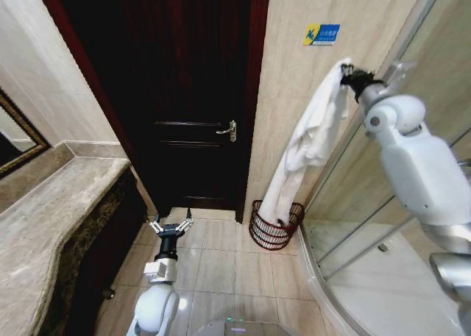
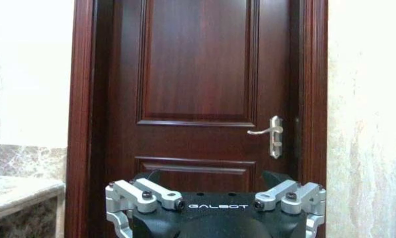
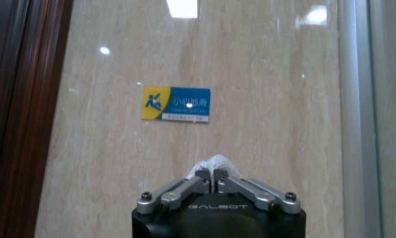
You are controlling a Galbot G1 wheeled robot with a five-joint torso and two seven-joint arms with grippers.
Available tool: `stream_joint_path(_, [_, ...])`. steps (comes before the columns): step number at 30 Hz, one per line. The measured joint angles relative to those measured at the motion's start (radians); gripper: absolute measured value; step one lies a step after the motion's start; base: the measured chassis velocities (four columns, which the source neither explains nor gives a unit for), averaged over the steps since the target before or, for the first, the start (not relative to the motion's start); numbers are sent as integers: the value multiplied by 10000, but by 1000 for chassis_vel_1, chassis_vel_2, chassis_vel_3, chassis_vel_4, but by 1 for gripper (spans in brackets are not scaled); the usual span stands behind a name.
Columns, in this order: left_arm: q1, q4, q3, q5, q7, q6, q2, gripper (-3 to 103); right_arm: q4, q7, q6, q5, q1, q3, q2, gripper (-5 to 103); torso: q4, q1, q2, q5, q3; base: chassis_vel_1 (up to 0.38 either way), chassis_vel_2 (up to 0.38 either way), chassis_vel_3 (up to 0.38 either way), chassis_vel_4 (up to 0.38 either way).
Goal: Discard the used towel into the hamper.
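A dark wooden door [image 1: 188, 93] is standing closed in the middle, with a metal handle [image 1: 227, 130] on its right side. A marble counter [image 1: 51, 226] is running along the left wall, and a framed mirror [image 1: 15, 141] is hanging above it. A small blue and yellow sign [image 1: 321, 34] is sticking on the beige wall. A glass shower enclosure [image 1: 368, 226] is curving at the right. Beige tiles [image 1: 228, 266] are covering the floor.

White towel [image 1: 309, 141] hanging long from the raised right gripper [image 1: 347, 77], its lower end dangling inside the red-brown wire hamper [image 1: 274, 233] standing upright on floor.
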Motion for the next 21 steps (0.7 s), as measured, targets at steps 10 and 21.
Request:
stream_joint_path(10, [-55,267,-29,-63,60,-160,171,100,424,-26,265,-807,-1158,168,479,2,3,0,-1,3,0,0,0,0,0])
stream_joint_path(21, [-3,303,-4,-56,273,-290,147,100,-12,344,379,-1091,-1332,262,1033,2,5,-63,-141,3,-75,0,0,0,0])
